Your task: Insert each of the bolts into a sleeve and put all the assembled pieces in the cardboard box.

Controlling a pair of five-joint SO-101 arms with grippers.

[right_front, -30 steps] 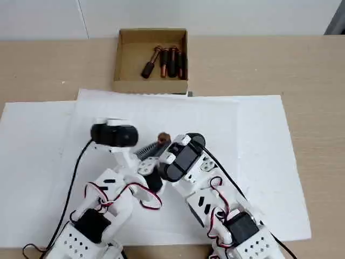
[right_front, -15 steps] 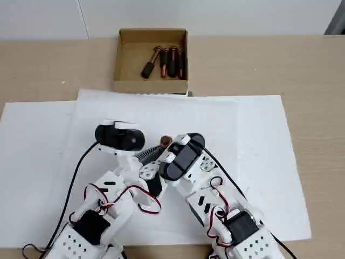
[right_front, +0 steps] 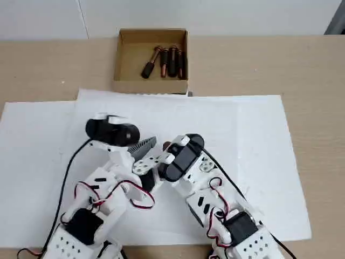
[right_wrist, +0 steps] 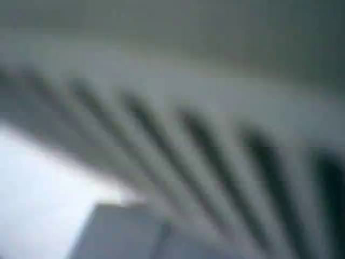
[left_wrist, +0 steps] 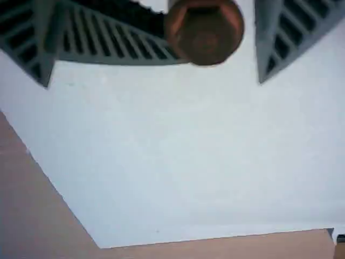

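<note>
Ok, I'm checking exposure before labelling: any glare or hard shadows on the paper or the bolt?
High view: white paper evenly lit, no glare, no hard shadows. Left wrist view: bolt head evenly lit, no hotspot.

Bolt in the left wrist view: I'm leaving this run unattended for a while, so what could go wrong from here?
The left hand is open, with the bolt head-on between its fingers, touching neither; closing off-centre could knock it askew.
In the high view the left arm and right arm crowd together at the bolt, so they might collide.
What holds the bolt is hidden, so it may drop onto the paper.
</note>
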